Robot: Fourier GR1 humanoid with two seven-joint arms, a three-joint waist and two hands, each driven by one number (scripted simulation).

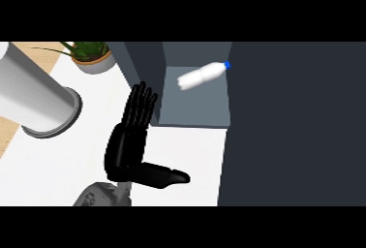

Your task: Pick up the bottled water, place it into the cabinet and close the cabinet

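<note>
Now, read each place below against the cabinet.

Cabinet [194, 104]: you see a dark box with its inside open to you, a grey floor and a grey back wall; a broad dark panel [293, 126] runs down its right side and fills the right of the view. You cannot tell from this view whether that panel is the door.

Bottle [202, 75]: it is inside the cabinet, in the upper right part of the opening, lying tilted, with its blue cap [227, 64] pointing up and right toward the dark panel. Its body looks pale and blurred. No hand touches it.

Left hand [129, 140]: you see 1 black hand just left of the cabinet, over the white counter [186, 160]. Its fingers [142, 104] are straight and held close together, their tips at the cabinet's left wall; the thumb [168, 177] sticks out toward the lower right. It holds nothing and sits well apart from the bottle.

Right hand: you get no sight of it.

Grey cylinder [36, 99]: it lies far left of the cabinet, a large pale tube with a darker rim.

Plant [91, 55]: a green plant in a pale pot, up and left of the cabinet, just beside its left wall.
</note>
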